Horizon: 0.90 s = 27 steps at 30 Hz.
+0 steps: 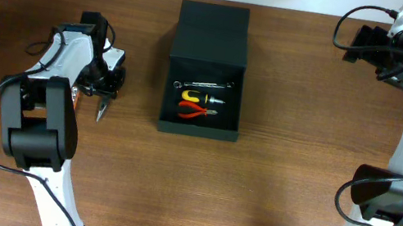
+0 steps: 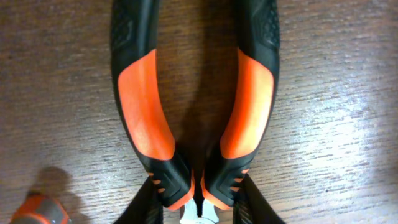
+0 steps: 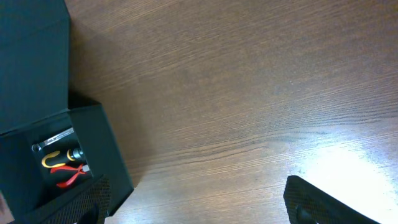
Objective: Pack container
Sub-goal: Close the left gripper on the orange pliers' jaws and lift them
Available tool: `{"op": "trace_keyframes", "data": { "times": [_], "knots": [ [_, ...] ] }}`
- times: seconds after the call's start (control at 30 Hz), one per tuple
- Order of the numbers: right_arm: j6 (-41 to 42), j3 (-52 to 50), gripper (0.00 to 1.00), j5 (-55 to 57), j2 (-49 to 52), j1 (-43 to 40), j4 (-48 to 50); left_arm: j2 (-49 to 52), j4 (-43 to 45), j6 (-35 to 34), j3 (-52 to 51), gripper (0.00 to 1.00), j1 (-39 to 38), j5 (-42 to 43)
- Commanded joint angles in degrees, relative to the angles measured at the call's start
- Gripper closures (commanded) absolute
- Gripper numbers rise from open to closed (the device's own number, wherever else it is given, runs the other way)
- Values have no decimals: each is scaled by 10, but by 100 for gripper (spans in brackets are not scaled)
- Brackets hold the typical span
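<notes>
Orange-handled pliers [image 2: 140, 106] fill my left wrist view, left fingers [image 2: 144, 208] clamped at the pivot, apparently for carrying. Right fingers [image 3: 323, 205] spread wide, holding nothing. Container [image 1: 207, 72] sits mid-surface [image 1: 280, 185], lid back to receive tools; wrench [image 1: 206, 86] and red pliers [image 1: 196, 111] lie inside.

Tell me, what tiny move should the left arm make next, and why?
Probably lift the pliers slightly off the table: the left gripper seems shut on their neck, and the open container beside them, holding other tools, awaits.
</notes>
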Motion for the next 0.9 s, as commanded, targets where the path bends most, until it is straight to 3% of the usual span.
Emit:
{"op": "trace_keyframes", "data": {
  "times": [0.0,0.4,0.53,0.6,0.87],
  "knots": [
    [3,0,11,5,4,-3,-3,16,7,5,-7,96,1,5],
    [3,0,11,5,4,-3,-3,16,13,5,-7,98,1,5],
    [3,0,11,5,4,-3,-3,16,1,5,-7,95,1,5],
    [3,0,11,5,4,-3,-3,16,-7,5,-7,91,1,5],
    [3,0,11,5,4,-3,-3,16,-56,5,-7,53,1,5]
  ]
}}
